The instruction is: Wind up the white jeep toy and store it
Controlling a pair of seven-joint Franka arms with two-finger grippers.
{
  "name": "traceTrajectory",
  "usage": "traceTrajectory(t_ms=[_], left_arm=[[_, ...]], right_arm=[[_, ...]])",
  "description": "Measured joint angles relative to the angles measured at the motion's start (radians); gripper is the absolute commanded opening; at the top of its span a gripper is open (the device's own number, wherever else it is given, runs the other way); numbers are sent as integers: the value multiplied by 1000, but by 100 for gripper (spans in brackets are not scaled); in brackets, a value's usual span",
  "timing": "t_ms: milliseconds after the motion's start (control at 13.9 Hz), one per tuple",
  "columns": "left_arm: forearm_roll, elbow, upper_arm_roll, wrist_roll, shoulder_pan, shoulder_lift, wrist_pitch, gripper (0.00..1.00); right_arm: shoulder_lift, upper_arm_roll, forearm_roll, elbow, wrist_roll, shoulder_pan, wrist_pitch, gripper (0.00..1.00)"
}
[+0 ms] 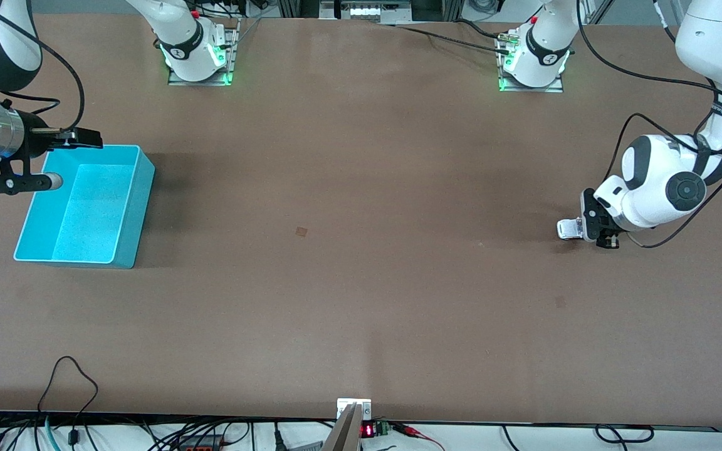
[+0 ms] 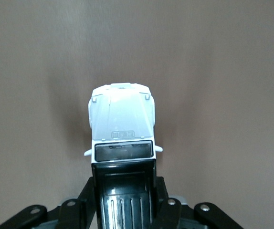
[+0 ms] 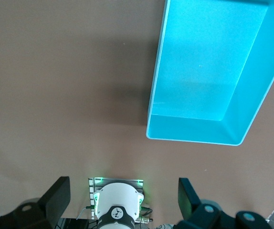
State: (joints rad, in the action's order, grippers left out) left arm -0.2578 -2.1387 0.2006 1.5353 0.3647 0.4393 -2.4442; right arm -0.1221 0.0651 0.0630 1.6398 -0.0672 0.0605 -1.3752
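The white jeep toy [image 1: 566, 228] is at the left arm's end of the table, low at the tabletop; I cannot tell if its wheels touch. In the left wrist view its white hood [image 2: 121, 117] points away from the hand. My left gripper [image 1: 581, 230] is shut on it, with its fingers [image 2: 164, 202] pressed on both sides of the black roof. The turquoise bin [image 1: 138, 207] stands empty at the right arm's end. My right gripper [image 1: 79, 139] is open and empty, up in the air over the bin's rim. The bin also shows in the right wrist view [image 3: 194, 130].
The brown table [image 1: 361, 188] spans the stretch between the toy and the bin. The arm bases [image 1: 198, 56] stand along the table's edge farthest from the front camera. Cables [image 1: 73, 376] lie at the edge nearest that camera.
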Motion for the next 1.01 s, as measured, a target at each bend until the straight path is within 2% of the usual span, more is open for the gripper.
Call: traceTrajectory(t_ms=[431, 1006], left_arm=[[-15, 12, 1, 83, 55, 9, -6, 23], [-78, 33, 3, 108, 118, 24, -13, 22]], right_arm=[[0, 0, -22, -1, 0, 1, -5, 100], [0, -1, -48, -6, 0, 28, -120, 100]])
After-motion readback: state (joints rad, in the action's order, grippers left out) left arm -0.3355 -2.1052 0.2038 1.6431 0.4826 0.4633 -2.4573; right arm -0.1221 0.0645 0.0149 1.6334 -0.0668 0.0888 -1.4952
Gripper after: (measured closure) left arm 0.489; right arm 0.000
